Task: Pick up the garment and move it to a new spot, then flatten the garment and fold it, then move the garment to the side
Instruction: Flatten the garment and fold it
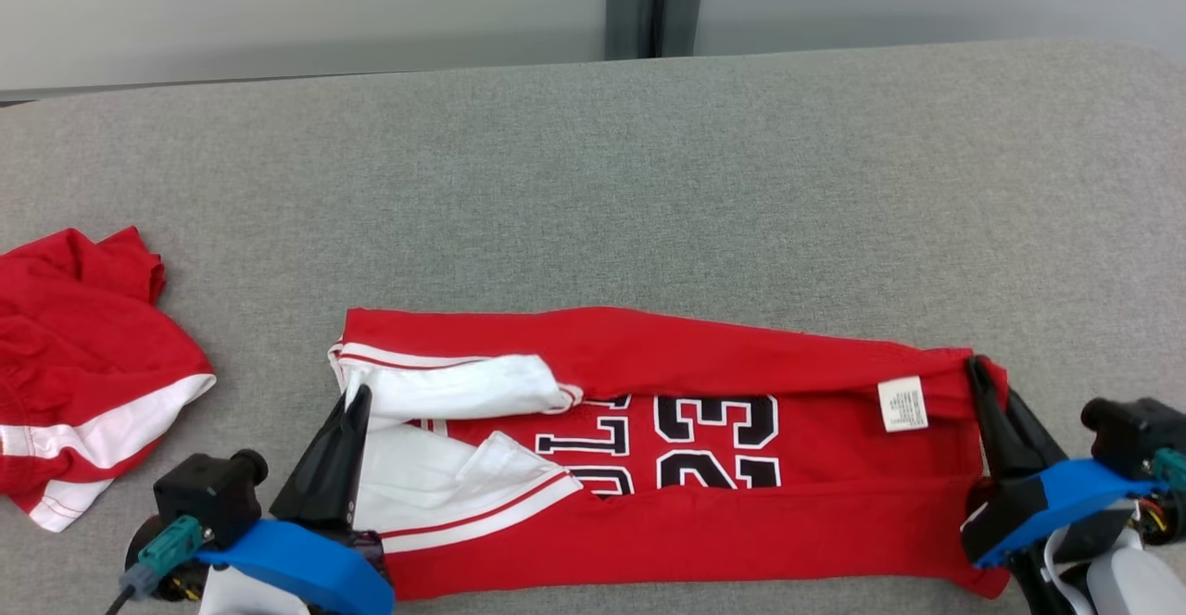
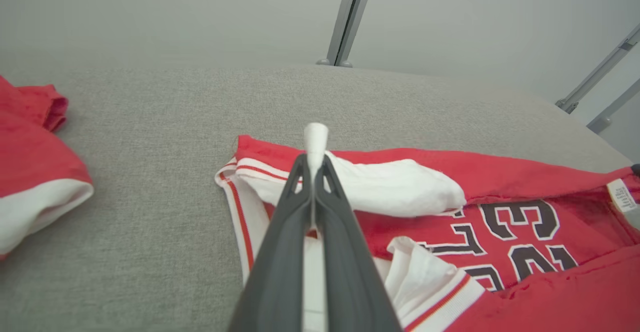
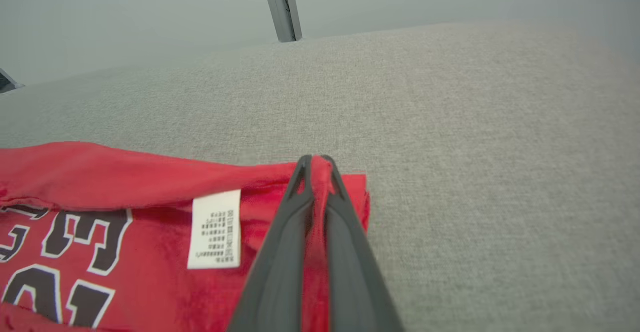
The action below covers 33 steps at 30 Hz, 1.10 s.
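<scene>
The worktop is covered in a grey woven textile with a fine, even grain. Its far edge is straight and its far right corner is rounded.

The jersey is soft red knit, laid out as a long horizontal band close to the near edge of the worktop. Its far and near long edges are folded in toward the middle. Black numerals and letters with white outlines show in the gap between the folds. White panels with red stripe trim lie bunched at its left end. A white rectangular care label sits near its right end.

The left claw is clamped on the white fabric at the left end; a tuft of white cloth protrudes past the tips in the left wrist view. The right claw is clamped on the red hem at the right end.

A second red garment with white banding lies crumpled at the left edge, apart from the jersey.

Beyond the jersey, bare worktop extends to the far edge and to the right.
</scene>
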{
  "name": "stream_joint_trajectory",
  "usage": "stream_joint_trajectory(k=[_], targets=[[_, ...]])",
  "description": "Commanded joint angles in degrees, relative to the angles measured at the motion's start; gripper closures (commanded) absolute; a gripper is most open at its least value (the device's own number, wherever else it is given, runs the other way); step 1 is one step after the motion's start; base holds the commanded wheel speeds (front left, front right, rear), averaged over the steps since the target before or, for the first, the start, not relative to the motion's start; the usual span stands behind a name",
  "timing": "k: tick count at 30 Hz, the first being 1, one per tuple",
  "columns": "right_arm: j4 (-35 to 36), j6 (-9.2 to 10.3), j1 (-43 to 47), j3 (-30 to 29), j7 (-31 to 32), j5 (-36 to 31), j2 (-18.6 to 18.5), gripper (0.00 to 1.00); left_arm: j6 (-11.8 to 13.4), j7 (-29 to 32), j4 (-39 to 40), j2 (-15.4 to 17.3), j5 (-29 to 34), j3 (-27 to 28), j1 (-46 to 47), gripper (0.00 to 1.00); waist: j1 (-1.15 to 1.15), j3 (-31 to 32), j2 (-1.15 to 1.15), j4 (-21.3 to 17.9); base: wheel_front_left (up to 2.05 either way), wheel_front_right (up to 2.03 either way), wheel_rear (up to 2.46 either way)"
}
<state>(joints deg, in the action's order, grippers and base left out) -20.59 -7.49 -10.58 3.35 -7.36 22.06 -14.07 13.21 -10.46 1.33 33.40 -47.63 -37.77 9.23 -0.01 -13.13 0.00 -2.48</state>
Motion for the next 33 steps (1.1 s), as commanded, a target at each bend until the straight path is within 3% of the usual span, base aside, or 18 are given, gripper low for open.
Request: stream_joint_trajectory(k=[1,2,3,4,5,12,16,21,26,33], targets=[[0.6,-0.01,1.3,-0.22,0.09,0.23,0.24,0.88,0.42,-0.44,0.1,-0.24,-0.32,0.33,-0.57,1.0,0.01,0.09,0.0,0.06,0.0,0.0,0.0],[1.1,-0.01,1.8,-0.47,0.21,0.23,0.23,0.38,0.5,-0.6,0.01,-0.36,-0.44,0.38,-0.95,1.0,0.01,0.18,0.0,0.13,0.0,0.0,0.0],[1.53,-0.01,2.37,-0.68,0.21,0.29,0.36,0.0,0.76,-0.86,-0.2,-0.33,-0.4,0.38,-1.34,0.71,0.01,0.26,0.0,0.16,0.0,0.0,0.0],[1.93,-0.01,3.05,-0.9,0.35,0.36,0.49,0.0,1.1,-1.08,-0.36,-0.4,-0.33,0.51,-1.77,0.07,0.01,0.37,0.0,0.17,0.0,0.0,0.0],[2.29,-0.01,3.5,-1.25,0.38,0.41,0.6,0.0,1.44,-1.34,-0.52,-0.66,-0.58,0.75,-2.15,0.0,0.01,0.45,0.0,0.17,0.0,0.0,0.0],[5.72,-0.01,4.75,-3.64,0.06,0.77,1.25,0.0,2.32,-3.91,-0.95,-2.44,1.07,2.69,-3.07,0.0,0.01,0.98,0.0,0.11,0.0,0.0,0.0],[5.16,-0.01,4.11,-6.2,2.07,-0.38,2.13,0.0,3.43,-4.75,-0.05,-5.55,6.15,8.31,-3.15,0.0,0.01,1.37,0.0,0.45,0.0,0.0,0.0],[2.99,-0.01,4.01,-7.61,3.58,-1.57,3.29,0.0,2.83,-4.74,1.57,-9.32,12.47,14.51,-5.14,0.0,0.01,1.53,0.0,0.92,0.0,0.0,0.0],[-1.8,-0.01,3.99,-8.24,3.97,-2.78,5.01,0.0,-0.06,-4.77,2.42,-15.47,20.06,23.67,-8.25,0.0,0.01,1.63,0.0,1.25,0.0,0.0,0.0],[-7.41,-0.01,3.24,-6.71,3.37,-3.42,6.38,0.0,-4.2,-4.77,0.55,-21.09,27.33,31.89,-10.62,0.0,0.01,1.7,0.0,1.34,0.0,0.0,0.0]])
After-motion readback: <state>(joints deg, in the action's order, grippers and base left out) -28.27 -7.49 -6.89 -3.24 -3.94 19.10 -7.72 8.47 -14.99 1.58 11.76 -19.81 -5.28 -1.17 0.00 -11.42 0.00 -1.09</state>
